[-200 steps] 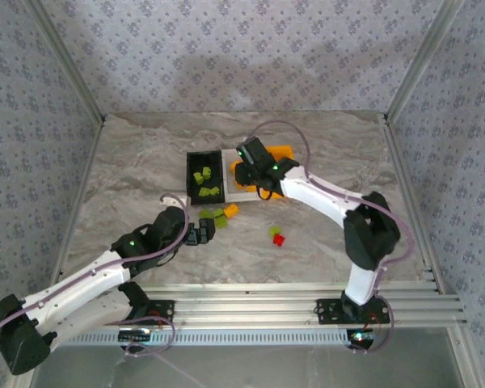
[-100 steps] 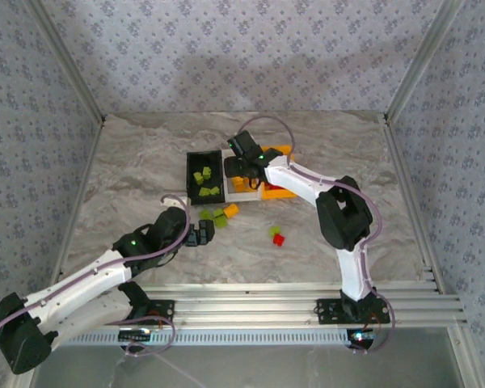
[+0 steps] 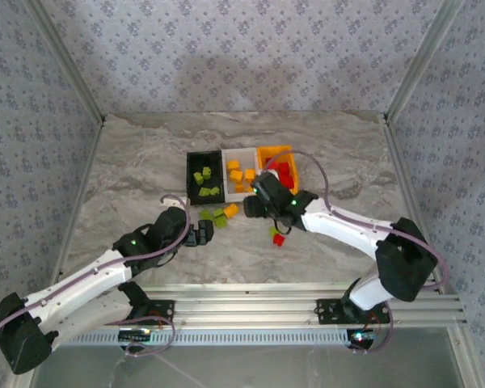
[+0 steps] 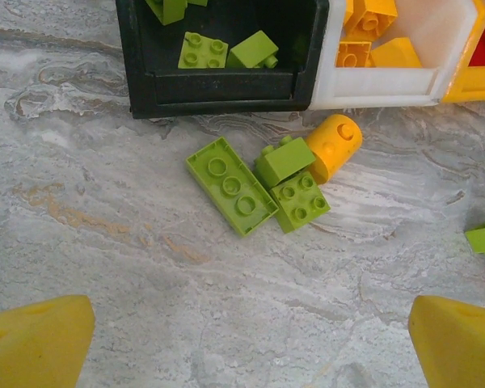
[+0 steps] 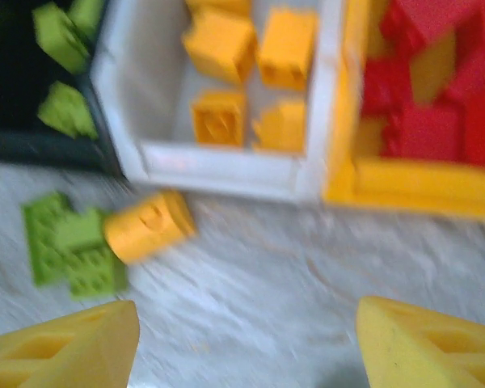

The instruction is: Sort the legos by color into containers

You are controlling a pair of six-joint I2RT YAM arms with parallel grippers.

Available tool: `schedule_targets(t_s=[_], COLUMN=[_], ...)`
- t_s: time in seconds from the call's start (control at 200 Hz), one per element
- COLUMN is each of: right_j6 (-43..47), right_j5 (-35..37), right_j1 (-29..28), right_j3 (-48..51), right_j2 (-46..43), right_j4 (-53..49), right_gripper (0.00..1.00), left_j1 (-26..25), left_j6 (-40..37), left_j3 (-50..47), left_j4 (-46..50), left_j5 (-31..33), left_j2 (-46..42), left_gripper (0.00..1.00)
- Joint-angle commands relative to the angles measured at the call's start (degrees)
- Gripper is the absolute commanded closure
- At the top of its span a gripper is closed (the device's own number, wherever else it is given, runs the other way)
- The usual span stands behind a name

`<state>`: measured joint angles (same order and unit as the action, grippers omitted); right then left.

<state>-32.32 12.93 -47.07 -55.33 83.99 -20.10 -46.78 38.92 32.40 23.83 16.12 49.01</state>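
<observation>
Both arms hang over the desk (image 3: 129, 170) with jaws wide and empty. The left pincer (image 4: 250, 323) faces three loose green legos (image 4: 230, 186) and an orange lego (image 4: 331, 145) just before the black bin (image 3: 189, 178). The right pincer (image 5: 246, 323) hovers near the white bin (image 3: 241, 150). Sorted green bricks (image 3: 204, 182) lie in black, orange bricks (image 3: 241, 174) in white, red bricks (image 3: 284, 174) in the orange bin (image 3: 275, 148).

Soft, even light leaves faint shadows on the grey marbled tabletop (image 4: 105, 242); left wrist view sharp, right wrist view blurred.
</observation>
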Motion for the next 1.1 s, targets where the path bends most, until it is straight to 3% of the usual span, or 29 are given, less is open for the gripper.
schedule_targets(t_s=[0.0,0.195,0.515,0.69,0.964,1.094], right_j6=[-5.4,-6.6,-4.2,-1.7,-0.5,0.5], right_j5=[2.1,1.3,0.6,-0.1,-1.0,-0.7], right_j1=[-0.7,-0.3,-0.1,-0.2,-0.5,-1.7], right_j3=[5.8,11.5,7.9,7.3,5.4,1.8], right_j2=[-3.8,-3.4,6.0,7.3,8.0,6.2], right_j4=[-3.8,-2.6,0.7,2.3,2.1,0.5], right_gripper=[0.27,0.26,0.28,0.38,0.64,0.70], left_j1=[0.6,0.8,0.8,0.8,0.9,0.9], left_j6=[0.1,0.4,1.3,1.5,1.2,1.3], left_j3=[-0.1,-0.3,-0.9,-1.6,-1.4,-1.5], left_j4=[-1.0,-2.3,-2.4,-2.9,-1.9,-0.4], left_j5=[0.8,0.1,-0.2,-0.1,0.1,1.7], left_j2=[0.8,2.8,4.3,4.4,4.2,2.5], left_gripper=[0.00,0.00,0.00,0.00,0.00,0.00])
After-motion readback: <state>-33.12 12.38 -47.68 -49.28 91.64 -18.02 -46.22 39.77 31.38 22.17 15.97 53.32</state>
